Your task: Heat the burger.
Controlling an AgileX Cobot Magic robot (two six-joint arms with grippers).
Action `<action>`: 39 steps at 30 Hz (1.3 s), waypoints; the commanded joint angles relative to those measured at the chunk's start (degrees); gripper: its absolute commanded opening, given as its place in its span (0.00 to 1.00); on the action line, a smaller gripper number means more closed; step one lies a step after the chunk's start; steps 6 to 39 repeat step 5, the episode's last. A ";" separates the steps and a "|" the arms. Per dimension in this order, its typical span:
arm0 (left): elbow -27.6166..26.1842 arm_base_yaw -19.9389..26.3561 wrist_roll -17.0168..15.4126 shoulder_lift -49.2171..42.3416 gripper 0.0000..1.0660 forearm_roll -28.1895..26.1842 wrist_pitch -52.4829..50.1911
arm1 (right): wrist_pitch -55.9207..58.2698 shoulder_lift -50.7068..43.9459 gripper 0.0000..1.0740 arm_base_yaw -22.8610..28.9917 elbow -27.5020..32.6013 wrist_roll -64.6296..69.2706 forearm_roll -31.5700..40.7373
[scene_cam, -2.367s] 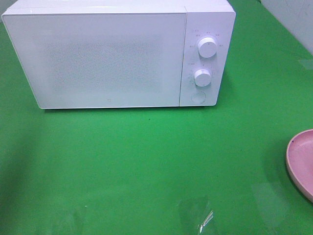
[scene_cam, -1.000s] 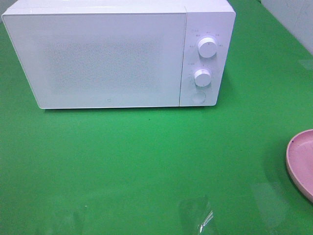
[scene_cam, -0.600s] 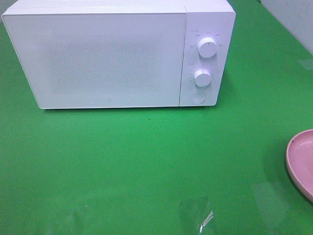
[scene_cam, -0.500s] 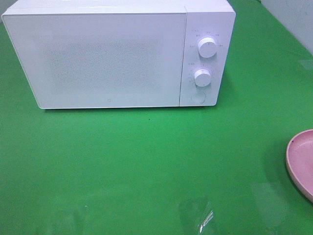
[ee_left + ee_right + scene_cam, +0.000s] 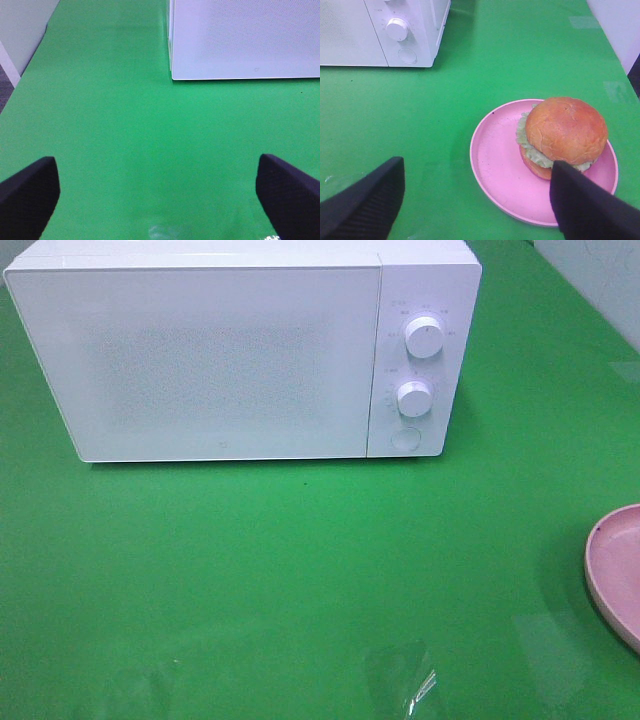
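The burger (image 5: pixel 562 135), golden-brown bun over green lettuce, sits on a round pink plate (image 5: pixel 495 170) in the right wrist view. My right gripper (image 5: pixel 475 205) hangs open above the plate's near side, its dark fingers (image 5: pixel 362 205) spread wide with nothing between them. In the high view only the plate's edge (image 5: pixel 615 570) shows at the right border; the burger is out of frame there. The white microwave (image 5: pixel 240 350) stands at the back with its door shut. My left gripper (image 5: pixel 157 200) is open over bare green table, near the microwave's left front corner (image 5: pixel 172 75).
Two round knobs (image 5: pixel 424 337) and a round button (image 5: pixel 405 438) sit on the microwave's right panel. A green mat (image 5: pixel 300 570) covers the table. A pale wall (image 5: pixel 600 280) borders the table at the far right.
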 commanded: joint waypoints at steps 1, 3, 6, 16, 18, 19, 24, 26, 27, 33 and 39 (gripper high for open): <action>0.00 -0.11 -0.29 -1.15 0.94 -0.17 -0.69 | -0.63 -1.43 0.70 -0.34 0.17 -0.29 -0.06; 0.00 -0.11 -0.29 -1.15 0.94 -0.17 -0.69 | -0.63 -1.43 0.70 -0.34 0.17 -0.29 -0.06; 0.00 -0.11 -0.29 -1.15 0.94 -0.17 -0.69 | -0.63 -1.43 0.70 -0.34 0.17 -0.29 -0.06; 0.00 -0.11 -0.29 -1.15 0.94 -0.17 -0.69 | -0.63 -1.43 0.70 -0.34 0.17 -0.29 -0.06; 0.00 -0.11 -0.29 -1.15 0.94 -0.17 -0.69 | -0.63 -1.43 0.70 -0.34 0.17 -0.29 -0.06; 0.00 -0.11 -0.29 -1.15 0.94 -0.17 -0.69 | -0.63 -1.43 0.70 -0.34 0.17 -0.29 -0.06; 0.00 -0.11 -0.29 -1.15 0.94 -0.17 -0.69 | -0.63 -1.43 0.70 -0.34 0.17 -0.29 -0.06; 0.00 -0.11 -0.29 -1.15 0.94 -0.17 -0.69 | -0.63 -1.43 0.70 -0.34 0.17 -0.29 -0.06; 0.00 -0.11 -0.29 -1.15 0.94 -0.17 -0.69 | -0.63 -1.43 0.70 -0.34 0.17 -0.29 -0.06; 0.00 -0.11 -0.29 -1.15 0.94 -0.17 -0.69 | -0.63 -1.43 0.70 -0.34 0.17 -0.29 -0.06; 0.00 -0.11 -0.29 -1.15 0.94 -0.17 -0.69 | -0.63 -1.43 0.70 -0.34 0.17 -0.29 -0.06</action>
